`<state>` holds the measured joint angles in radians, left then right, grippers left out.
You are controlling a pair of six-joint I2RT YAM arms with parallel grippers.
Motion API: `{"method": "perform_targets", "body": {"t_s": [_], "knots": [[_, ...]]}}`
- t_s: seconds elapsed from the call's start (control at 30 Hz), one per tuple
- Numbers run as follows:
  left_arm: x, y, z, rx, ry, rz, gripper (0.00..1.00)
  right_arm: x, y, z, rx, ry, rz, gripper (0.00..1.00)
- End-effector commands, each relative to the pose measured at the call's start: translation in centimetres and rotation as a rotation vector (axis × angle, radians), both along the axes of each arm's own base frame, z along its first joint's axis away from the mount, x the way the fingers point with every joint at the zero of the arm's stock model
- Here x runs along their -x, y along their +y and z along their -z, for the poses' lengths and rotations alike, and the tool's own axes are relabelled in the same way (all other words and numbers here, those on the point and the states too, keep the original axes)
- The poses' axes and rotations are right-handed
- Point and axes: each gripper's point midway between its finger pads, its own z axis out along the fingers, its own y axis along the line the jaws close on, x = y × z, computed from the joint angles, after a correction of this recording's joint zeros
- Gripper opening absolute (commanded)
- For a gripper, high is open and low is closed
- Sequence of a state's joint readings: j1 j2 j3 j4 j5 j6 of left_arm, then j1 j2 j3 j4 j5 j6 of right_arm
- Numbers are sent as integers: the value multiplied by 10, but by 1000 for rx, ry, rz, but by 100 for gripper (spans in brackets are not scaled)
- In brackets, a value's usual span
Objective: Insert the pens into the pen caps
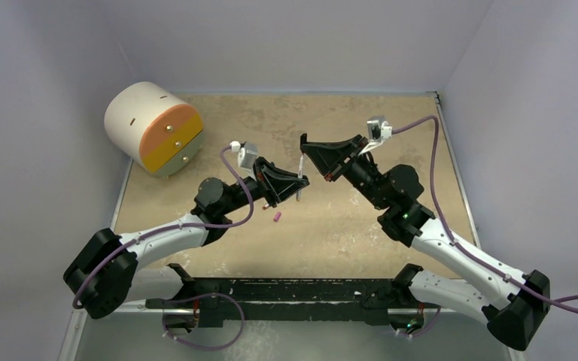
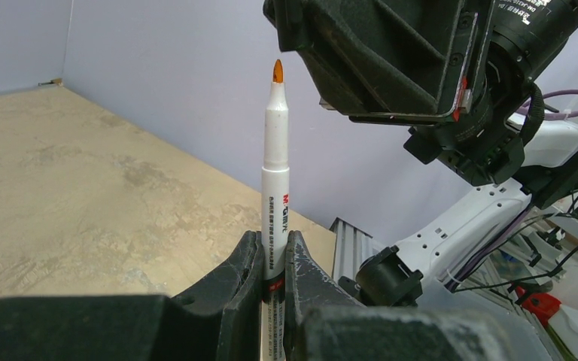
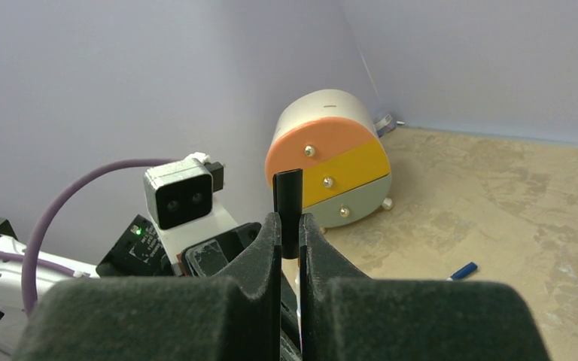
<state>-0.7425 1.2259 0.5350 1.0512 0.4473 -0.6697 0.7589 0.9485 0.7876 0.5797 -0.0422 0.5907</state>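
White stick pen with an orange tip (image 1: 300,171): in the overhead view it stands between the two claws. Its lower part is inside the left gripper (image 1: 299,185) and its upper end is just below the tip of the right gripper (image 1: 305,144). A small pink pen cap (image 1: 277,218) lies on the tan table (image 1: 346,226) near the left claw, on the side towards the arm bases. A cream drum with orange, yellow and grey drawer fronts (image 1: 154,128) sits well apart, beyond the left arm.

Left wrist view: the left claw's fingers are clamped on the pen's printed barrel. The pen is upright, its orange tip pointing away from the claw and close to the right gripper's black body.

Right wrist view: the right claw is closed tight on a stubby black pen cap (image 3: 287,199), which sticks out past the fingertips. A small blue pen cap (image 3: 464,270) lies on the table off to the claw's right — the drum stands beyond the fingertips.
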Motion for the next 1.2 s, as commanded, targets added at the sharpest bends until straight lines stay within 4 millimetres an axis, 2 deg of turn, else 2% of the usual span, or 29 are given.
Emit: {"method": "perform_targets", "body": {"t_s": [0.0,0.33,0.73,1.0,1.17], "knots": [[12,1,-30,57,-88,33,0,7,-18,-47,-87,-126,49,0],[17,0,-34,65,-102,51,0,0,-12,-34,-50,-106,53,0],[14,2,-32,65,-99,30,0,2,-10,-16,-49,-69,32,0],[12,-1,-27,59,-88,36,0,5,-11,-21,-59,-79,26,0],[12,-1,-25,57,-86,34,0,9,-15,-37,-82,-114,24,0]]}}
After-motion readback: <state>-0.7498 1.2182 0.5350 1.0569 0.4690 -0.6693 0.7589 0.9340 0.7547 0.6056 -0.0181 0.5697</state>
